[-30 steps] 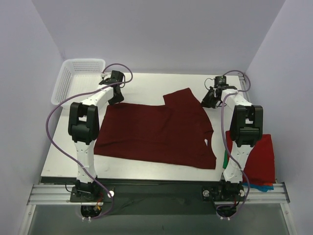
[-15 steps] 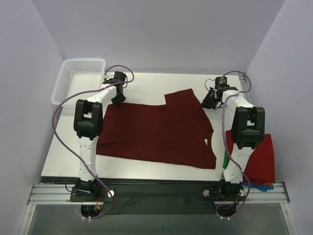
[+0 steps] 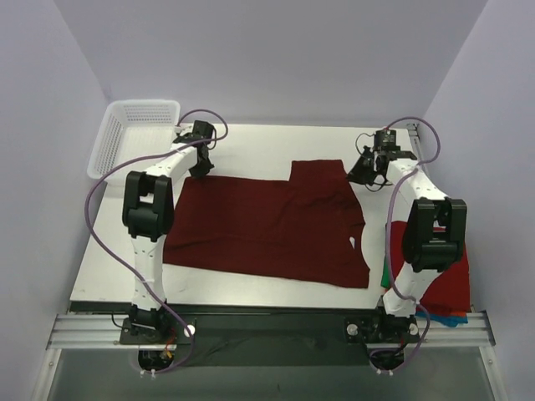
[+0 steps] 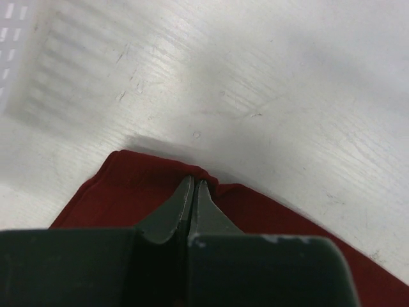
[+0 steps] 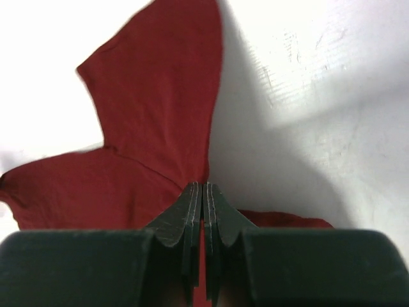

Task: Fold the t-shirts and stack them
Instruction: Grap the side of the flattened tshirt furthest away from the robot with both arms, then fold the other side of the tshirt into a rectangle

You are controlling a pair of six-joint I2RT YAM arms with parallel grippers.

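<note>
At table centre, the maroon shirt is spread flat. Its 10 o'clock corner is pinched by the clenched left claw, its 1 o'clock sleeve by the clenched right claw.

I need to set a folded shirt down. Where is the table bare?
Bare: the far strip behind the maroon t-shirt, between left gripper and right gripper, and the near table edge. Crowded: right side, by the red t-shirt.

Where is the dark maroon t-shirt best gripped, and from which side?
At its far edge, near both ends, from above: the dark maroon t-shirt lies flat, so only the edge can be pinched. The left pincer and right pincer grip there.
</note>
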